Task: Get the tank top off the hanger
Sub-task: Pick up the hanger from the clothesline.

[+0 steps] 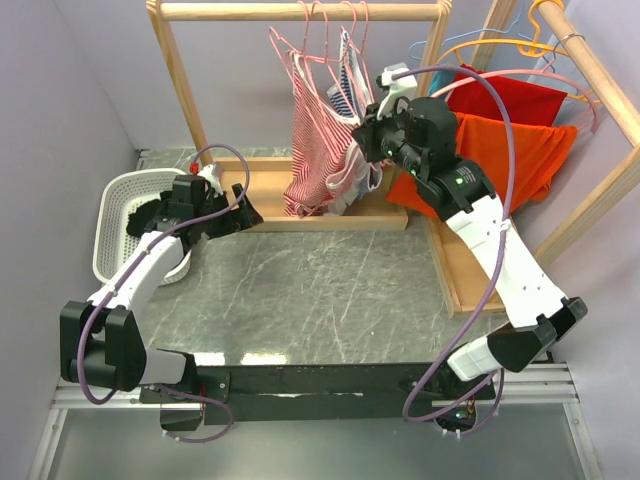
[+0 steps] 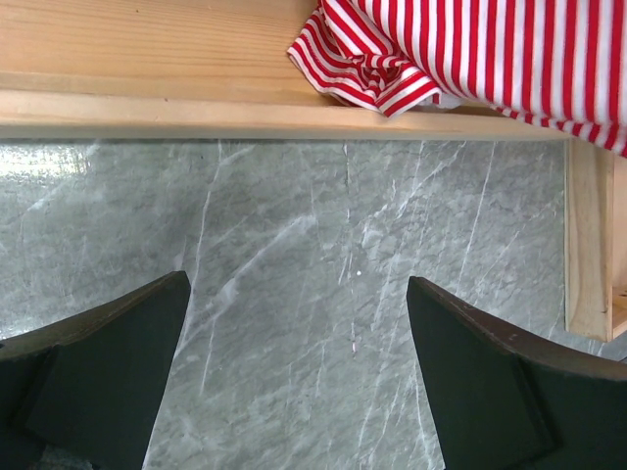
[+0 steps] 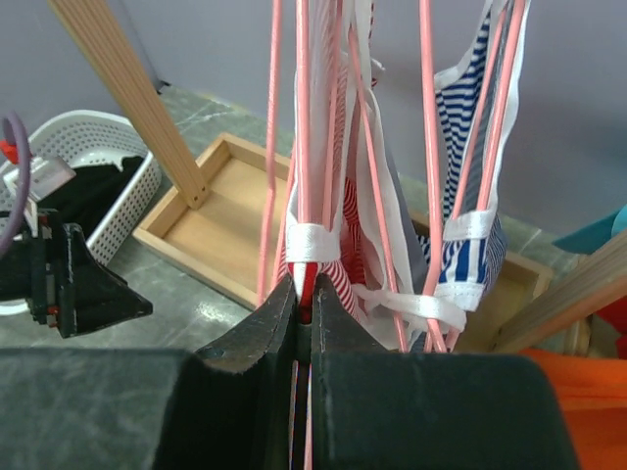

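The red-and-white striped tank top [image 1: 315, 150] hangs from a pink hanger [image 1: 300, 45] on the wooden rack, its hem bunched on the rack's base [image 2: 470, 49]. My right gripper [image 1: 362, 135] is at the garment's right side. In the right wrist view, that gripper [image 3: 306, 289] is shut on a fold of the striped tank top [image 3: 338, 264], just below a white strap band wrapped round the pink hanger wire [image 3: 302, 117]. My left gripper [image 1: 248, 215] hovers low over the marble table in front of the rack base. It stands open [image 2: 299, 323] with nothing between its fingers.
A blue-striped garment [image 3: 470, 108] hangs on neighbouring pink hangers. A white basket [image 1: 125, 215] holding dark cloth sits at the left. Orange and red garments [image 1: 510, 140] hang on a second rack at the right. The wooden base tray [image 1: 260, 185] lies behind the left gripper.
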### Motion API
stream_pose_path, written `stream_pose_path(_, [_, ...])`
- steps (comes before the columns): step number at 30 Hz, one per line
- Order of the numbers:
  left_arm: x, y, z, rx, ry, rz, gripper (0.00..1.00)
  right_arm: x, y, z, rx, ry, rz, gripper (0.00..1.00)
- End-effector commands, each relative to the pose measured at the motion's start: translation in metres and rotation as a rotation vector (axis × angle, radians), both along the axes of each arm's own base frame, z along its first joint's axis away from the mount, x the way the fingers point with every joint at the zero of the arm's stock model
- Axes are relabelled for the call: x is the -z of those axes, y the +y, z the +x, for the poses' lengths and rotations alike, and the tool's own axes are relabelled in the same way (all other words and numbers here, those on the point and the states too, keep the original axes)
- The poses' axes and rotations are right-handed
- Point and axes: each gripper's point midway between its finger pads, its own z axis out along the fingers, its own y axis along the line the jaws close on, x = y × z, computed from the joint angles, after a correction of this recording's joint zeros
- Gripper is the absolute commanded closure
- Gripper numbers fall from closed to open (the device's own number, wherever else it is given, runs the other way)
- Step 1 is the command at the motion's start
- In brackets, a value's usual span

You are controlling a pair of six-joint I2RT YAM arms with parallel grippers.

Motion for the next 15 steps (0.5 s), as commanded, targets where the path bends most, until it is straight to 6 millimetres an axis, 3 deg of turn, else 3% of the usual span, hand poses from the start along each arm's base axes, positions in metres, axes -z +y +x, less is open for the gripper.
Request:
stream_pose_path(1, [-0.024,-0.007,0.010,0.019,-0.070,-0.024,0.01,-0.056,-0.005,-0.004,-0.003,-0.143,0.063,1.00])
stream_pose_path(7, [-0.025,-0.006,0.010,0.019,-0.072,-0.023,0.01,-0.047,0.002,0.005,-0.014,-0.112,0.051,1.00])
stream_pose_path(15, [-0.023,-0.004,0.009,0.011,-0.065,-0.009,0.01,-0.016,0.021,0.025,-0.046,-0.019,0.029,1.00])
